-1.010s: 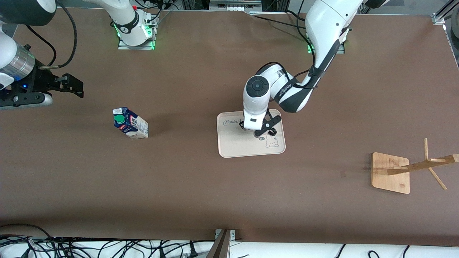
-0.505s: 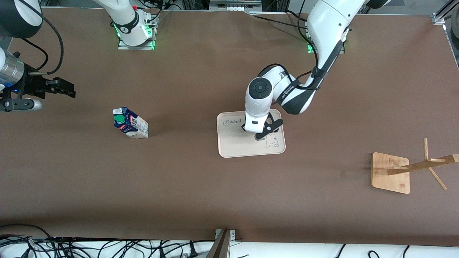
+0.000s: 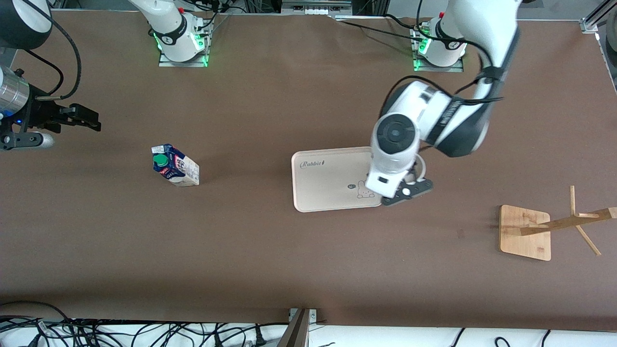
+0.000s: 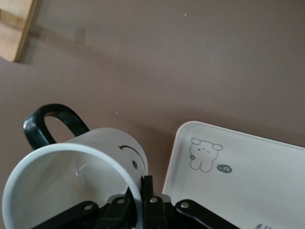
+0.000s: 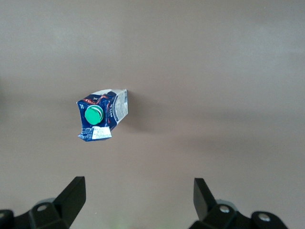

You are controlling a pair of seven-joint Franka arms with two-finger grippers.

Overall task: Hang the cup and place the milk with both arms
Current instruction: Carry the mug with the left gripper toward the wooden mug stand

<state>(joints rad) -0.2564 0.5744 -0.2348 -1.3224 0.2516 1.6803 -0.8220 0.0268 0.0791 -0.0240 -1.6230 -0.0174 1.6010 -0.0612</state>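
Note:
The white cup with its black handle and smiley face is held by its rim in my left gripper, whose fingers are shut on the rim wall. In the front view this gripper hangs over the edge of the cream tray at the left arm's end, and only part of the cup shows beside the wrist. The blue and white milk carton with a green cap stands on the table. My right gripper is open and empty in the air at the right arm's end; the milk shows below it.
A wooden cup rack with a flat square base and angled pegs stands toward the left arm's end, nearer to the front camera than the tray. Its base corner shows in the left wrist view. The tray bears a rabbit drawing.
My left gripper has lifted the cup from the tray's middle and carried it toward the rack, to over the tray's edge. My right gripper drew back slightly toward its end, then held still.

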